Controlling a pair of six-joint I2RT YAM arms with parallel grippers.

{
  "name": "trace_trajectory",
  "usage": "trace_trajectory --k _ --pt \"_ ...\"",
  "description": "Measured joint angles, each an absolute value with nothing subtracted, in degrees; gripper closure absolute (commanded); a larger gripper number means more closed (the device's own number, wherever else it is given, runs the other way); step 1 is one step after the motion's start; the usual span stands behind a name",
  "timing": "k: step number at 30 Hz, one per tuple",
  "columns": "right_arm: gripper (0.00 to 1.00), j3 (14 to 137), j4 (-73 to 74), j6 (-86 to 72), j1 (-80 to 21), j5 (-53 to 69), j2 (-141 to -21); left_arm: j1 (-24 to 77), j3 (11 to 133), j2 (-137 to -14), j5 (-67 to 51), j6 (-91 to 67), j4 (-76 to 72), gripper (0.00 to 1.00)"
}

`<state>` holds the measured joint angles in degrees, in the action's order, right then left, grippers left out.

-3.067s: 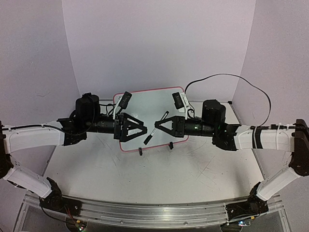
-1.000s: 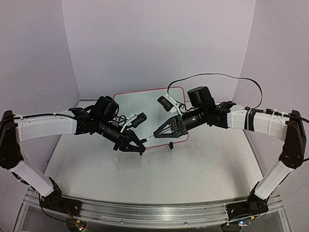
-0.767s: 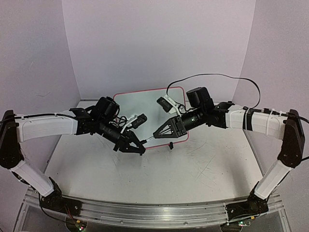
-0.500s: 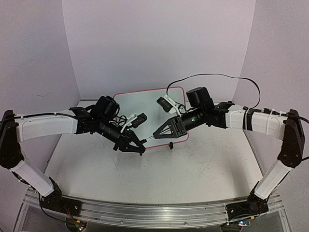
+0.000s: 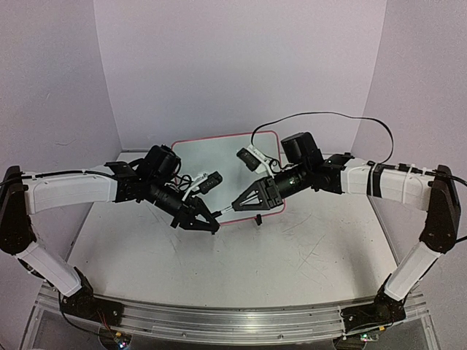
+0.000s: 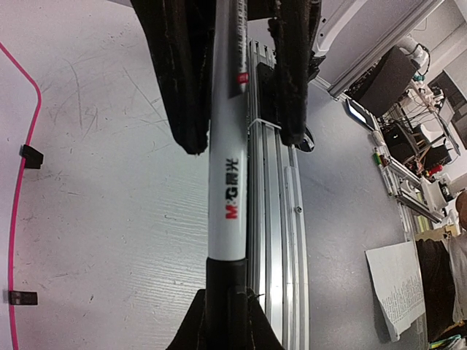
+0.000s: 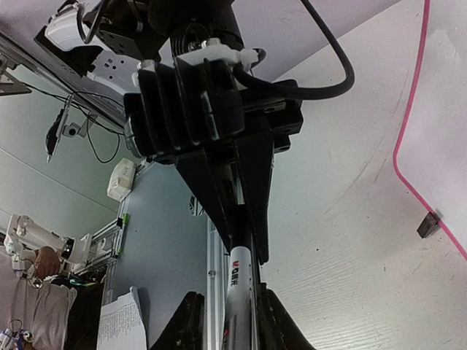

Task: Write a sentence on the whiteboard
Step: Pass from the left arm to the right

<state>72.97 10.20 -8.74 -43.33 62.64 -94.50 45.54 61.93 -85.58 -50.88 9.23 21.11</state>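
The whiteboard (image 5: 226, 153), white with a thin red-pink frame, lies at the table's back centre. Its frame edge also shows in the left wrist view (image 6: 13, 219) and the right wrist view (image 7: 408, 117). The sentence is not in view on the part of the board that shows. A white marker (image 5: 225, 211) with a black cap hangs over the board's near edge, end to end between both grippers. My left gripper (image 6: 226, 324) is shut on the black cap. My right gripper (image 7: 232, 321) is open, its jaws close round the white barrel (image 7: 237, 284) with a narrow gap on one side.
Two small black clip feet (image 5: 257, 220) sit on the board's near edge. An aluminium rail (image 5: 233, 321) runs along the table's front. A black cable (image 5: 328, 115) loops above the right arm. Lavender walls close the back and sides.
Since three seconds ago both arms have swung to the board's near edge, and the marker now lies end to end between them. In the last second the right jaws have narrowed round the barrel.
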Motion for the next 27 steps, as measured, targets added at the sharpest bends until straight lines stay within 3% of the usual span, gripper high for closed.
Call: trace_trajectory --k 6,9,10,12,14,27 --pt "0.96 73.0 11.0 -7.6 -43.3 62.5 -94.5 45.5 62.0 -85.6 -51.0 9.4 21.2 1.00" --pt "1.00 73.0 11.6 -7.6 -43.3 62.1 -94.5 45.6 62.5 -85.6 -50.9 9.4 22.0 1.00" --pt "1.00 73.0 11.6 -7.6 -43.3 61.9 -94.5 45.6 62.6 -85.6 -50.8 9.4 22.2 0.91" --pt "1.00 73.0 11.6 -7.5 -43.3 61.1 -94.5 45.6 62.6 -85.6 -50.6 9.2 22.5 0.54" --pt "1.00 72.5 11.5 -7.5 -43.3 59.6 -94.2 45.4 62.6 -85.6 -50.0 8.9 22.6 0.30" --pt "1.00 66.4 6.0 -9.3 -40.6 58.7 -87.7 42.2 57.4 -81.0 -53.4 -3.8 10.4 0.33"
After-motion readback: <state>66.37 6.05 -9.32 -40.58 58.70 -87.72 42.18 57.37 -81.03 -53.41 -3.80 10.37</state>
